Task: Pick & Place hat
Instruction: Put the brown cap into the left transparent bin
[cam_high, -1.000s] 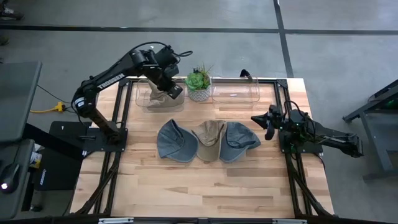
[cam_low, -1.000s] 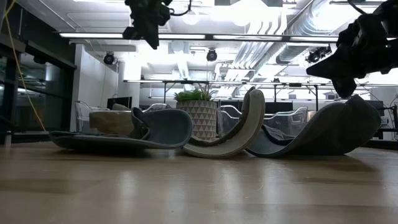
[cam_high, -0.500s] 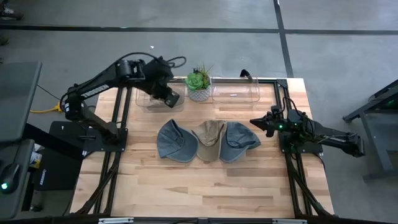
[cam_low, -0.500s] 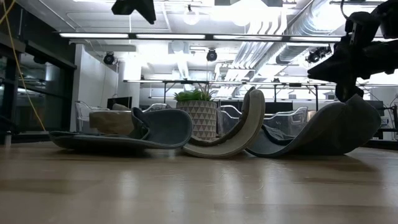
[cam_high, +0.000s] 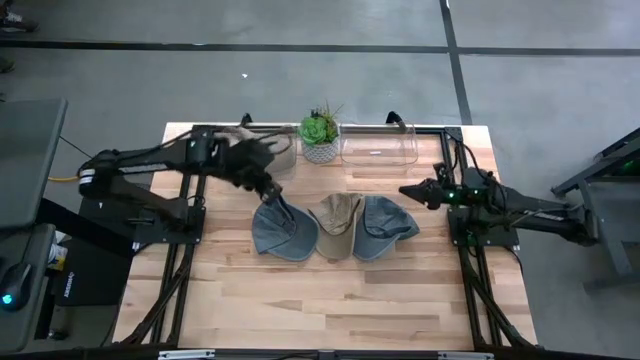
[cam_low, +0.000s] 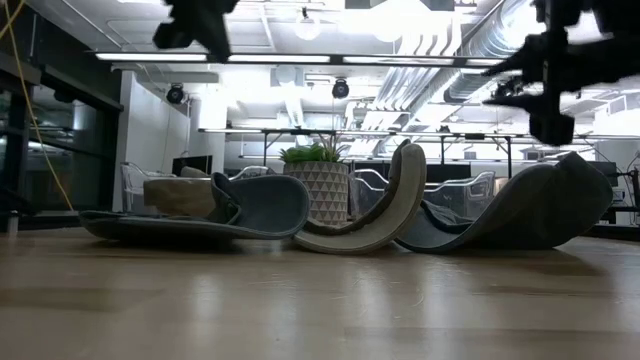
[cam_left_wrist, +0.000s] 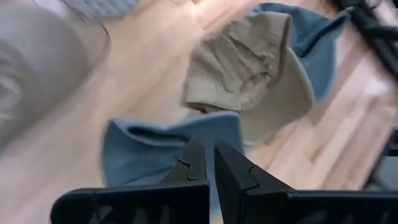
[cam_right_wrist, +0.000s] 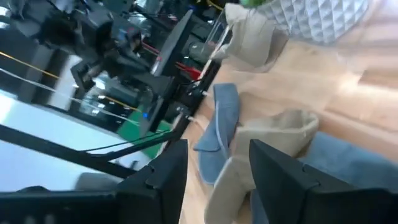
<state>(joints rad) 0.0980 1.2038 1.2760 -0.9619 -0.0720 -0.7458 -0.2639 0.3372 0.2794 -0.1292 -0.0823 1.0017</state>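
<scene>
left pincer (cam_high: 277, 196): fingers pinched shut, empty, hanging over the left blue hat (cam_high: 283, 228)
right pincer (cam_high: 412, 190): fingers apart, holding nothing, at 3 o'clock of the hats
hats: three overlapping mid-tabletop (cam_high: 300, 300), tan hat (cam_high: 335, 223) between the blues
risk: I reckon a shut pincer dropping just shoves the cap, or snags its overlapping neighbour

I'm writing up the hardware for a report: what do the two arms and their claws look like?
Both arms are black, jointed tube-and-block links rising from black frames at the table's sides. The left arm carries loose black cabling near its wrist. Each claw has two flat black fingers: left claw has stepped inner edges, right claw broad slabs.
</scene>
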